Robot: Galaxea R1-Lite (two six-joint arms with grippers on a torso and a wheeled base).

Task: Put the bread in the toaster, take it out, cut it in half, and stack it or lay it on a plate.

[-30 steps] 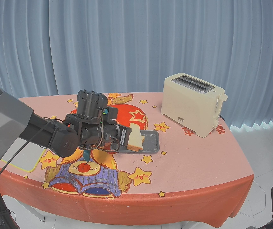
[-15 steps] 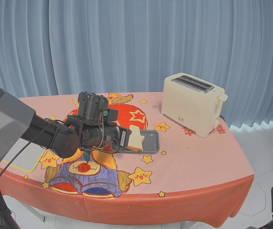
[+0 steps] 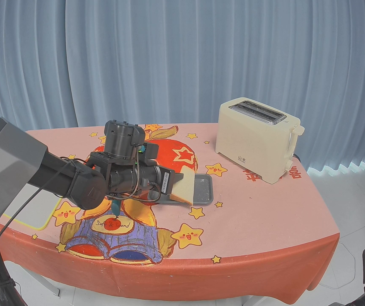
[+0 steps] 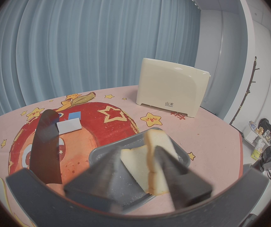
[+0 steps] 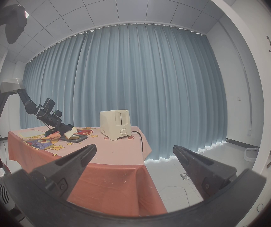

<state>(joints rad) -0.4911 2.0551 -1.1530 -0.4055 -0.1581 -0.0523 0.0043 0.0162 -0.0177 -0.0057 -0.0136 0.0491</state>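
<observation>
Letting go of the bread (image 3: 186,188), the left gripper (image 3: 176,187) hangs over the grey tray (image 3: 203,188) at mid-table, with the slice tilted. The cream toaster (image 3: 254,139) stands at two o'clock from the tray, well apart, with small dark print on its side and red characters on the pink cartoon tablecloth (image 3: 254,226) beside it. A yellow-edged board (image 3: 29,213) lies out at eight o'clock, and the blue curtain (image 3: 191,43) hangs behind.

Over to the left wrist: the left gripper (image 4: 137,161) is opening its fingers on the bread (image 4: 156,161), the tray (image 4: 123,141) below and the toaster (image 4: 171,85) beyond.

Right wrist now: the right gripper (image 5: 135,148) is spread wide, holding nothing, off the table. The toaster (image 5: 115,123), tablecloth (image 5: 116,171) and curtain (image 5: 157,79) sit under a tiled ceiling (image 5: 132,3).
</observation>
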